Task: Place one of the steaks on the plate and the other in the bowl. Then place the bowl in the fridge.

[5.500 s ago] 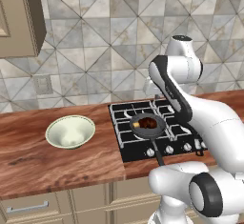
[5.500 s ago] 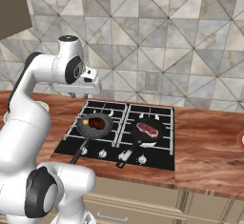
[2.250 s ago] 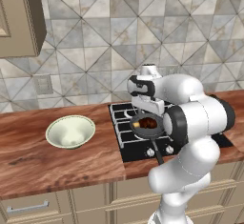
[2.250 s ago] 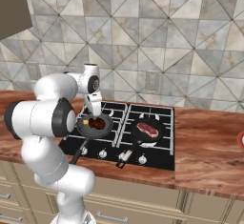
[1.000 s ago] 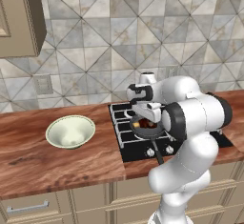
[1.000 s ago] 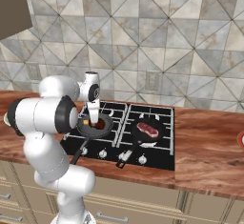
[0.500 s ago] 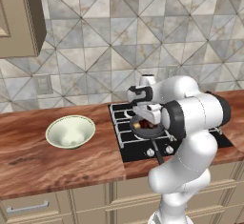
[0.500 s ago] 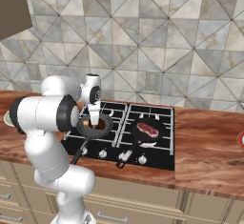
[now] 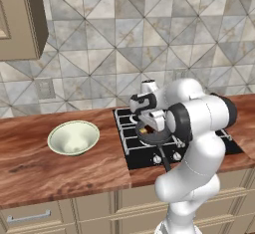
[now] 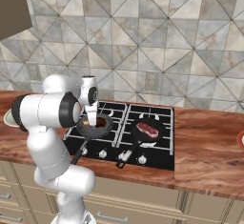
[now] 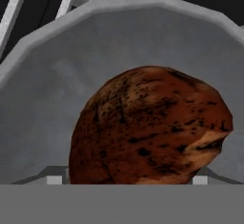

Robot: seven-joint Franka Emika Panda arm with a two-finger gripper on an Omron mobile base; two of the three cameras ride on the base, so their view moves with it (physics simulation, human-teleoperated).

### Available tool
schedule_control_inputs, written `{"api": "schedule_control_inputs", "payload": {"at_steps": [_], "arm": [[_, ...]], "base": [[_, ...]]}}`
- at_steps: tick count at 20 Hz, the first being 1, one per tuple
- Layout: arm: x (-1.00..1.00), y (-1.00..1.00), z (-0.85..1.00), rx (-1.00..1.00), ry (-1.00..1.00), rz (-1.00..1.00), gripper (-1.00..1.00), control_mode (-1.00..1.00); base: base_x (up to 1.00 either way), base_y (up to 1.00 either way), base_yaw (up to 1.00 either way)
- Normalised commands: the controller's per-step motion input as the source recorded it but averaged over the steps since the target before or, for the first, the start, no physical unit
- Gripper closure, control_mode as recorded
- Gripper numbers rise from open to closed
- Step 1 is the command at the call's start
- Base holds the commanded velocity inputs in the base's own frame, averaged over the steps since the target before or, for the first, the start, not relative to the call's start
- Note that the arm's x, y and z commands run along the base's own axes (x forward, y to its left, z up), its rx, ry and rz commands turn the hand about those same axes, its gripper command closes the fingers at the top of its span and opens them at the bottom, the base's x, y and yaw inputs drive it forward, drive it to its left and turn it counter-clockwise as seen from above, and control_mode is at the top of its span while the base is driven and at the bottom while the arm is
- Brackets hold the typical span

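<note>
Arm: glossy white rounded segments
Joints: dark bands
Hand: white housing, black camera block

I see a dark reddish-brown lump of food with black speckles in a grey pan. The bowl is pale cream-green, the counter is red-brown wood grain, the wall tiles are grey triangles.

My gripper is down inside the left frying pan on the black stovetop, jaw state not readable. A second pan beside it holds a reddish steak.
</note>
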Motion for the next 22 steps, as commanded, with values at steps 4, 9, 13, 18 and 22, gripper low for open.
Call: {"api": "schedule_control_inputs", "payload": {"at_steps": [4, 9, 13, 18, 22], "arm": [[-0.09, 0.00, 0.00, 0.00, 0.01, 0.00, 1.00, -1.00], [-0.42, 0.01, 0.46, -0.06, -0.30, 0.10, 1.00, -1.00], [-0.23, 0.00, 0.76, 0.04, -0.27, 0.27, 1.00, -1.00], [0.07, 0.03, 0.74, 0.24, 0.10, 0.44, 1.00, -1.00], [0.05, 0.34, 0.35, 0.11, 0.12, 0.40, 1.00, -1.00]], "base": [[0.00, 0.00, 0.00], [0.00, 0.00, 0.00], [0.00, 0.00, 0.00], [0.00, 0.00, 0.00], [0.00, 0.00, 0.00]]}}
